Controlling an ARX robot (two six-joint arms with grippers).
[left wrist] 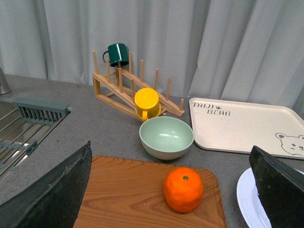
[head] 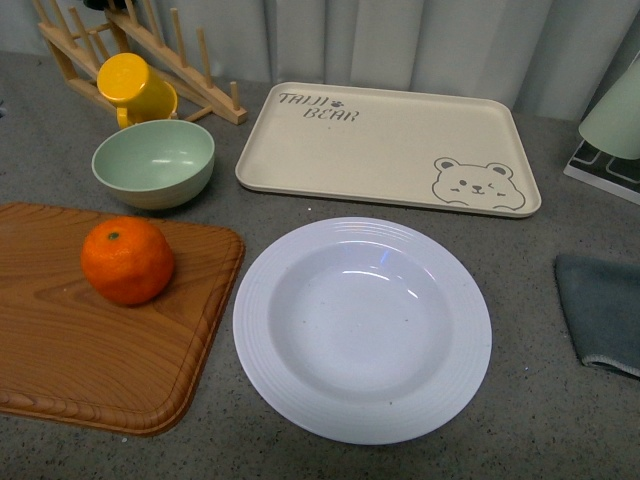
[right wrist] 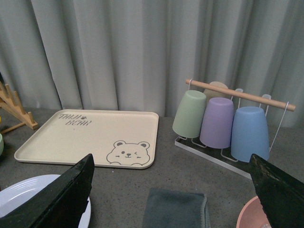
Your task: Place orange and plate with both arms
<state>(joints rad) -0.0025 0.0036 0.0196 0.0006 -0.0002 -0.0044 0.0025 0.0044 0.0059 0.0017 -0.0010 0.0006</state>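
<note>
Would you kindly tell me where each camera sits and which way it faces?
Front view: on the robot's body, looking down at the plate, the orange on the board, the tray; no arm shows.
Left wrist view: left arm, facing orange, bowl and rack; open left gripper frames it.
Right wrist view: right arm, facing tray and cup stand; open right gripper frames it.
Shared: all three show the tray and plate.

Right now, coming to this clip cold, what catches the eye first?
The bright orange jumps out, sitting on the wooden board at the front left. Next comes the big white plate, empty, just to the right of the board. Behind the plate lies the beige bear-print tray, with nothing on it.
</note>
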